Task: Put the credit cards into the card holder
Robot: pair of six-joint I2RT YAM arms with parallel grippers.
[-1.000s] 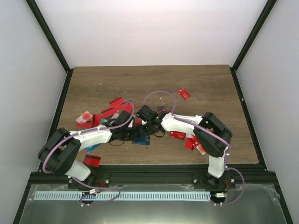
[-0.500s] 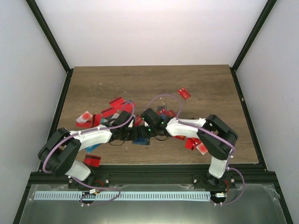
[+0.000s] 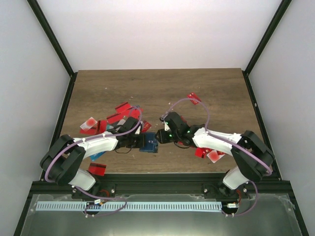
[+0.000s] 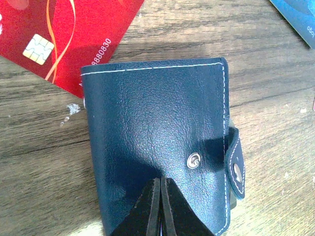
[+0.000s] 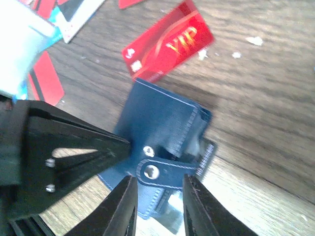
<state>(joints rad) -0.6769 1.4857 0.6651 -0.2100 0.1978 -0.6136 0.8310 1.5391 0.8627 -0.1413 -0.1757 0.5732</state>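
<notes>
Card holder (image 4: 152,123) pinned flat near the middle of the table (image 3: 162,83).
I see my left gripper (image 4: 160,196) with its jaws closed tip to tip, pressing down on 1 edge of the navy holder, which lies folded. My right gripper (image 5: 156,209) stands narrowly parted, 1 finger on either side of the holder's snap strap (image 5: 167,173). A red card (image 4: 64,34) pokes out from under a corner of the holder, and more cards (image 3: 120,110) lie scattered just beyond my left arm.

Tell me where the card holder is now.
Top view: the card holder lies front-centre, between the left hand and right hand, beside a red card.
</notes>
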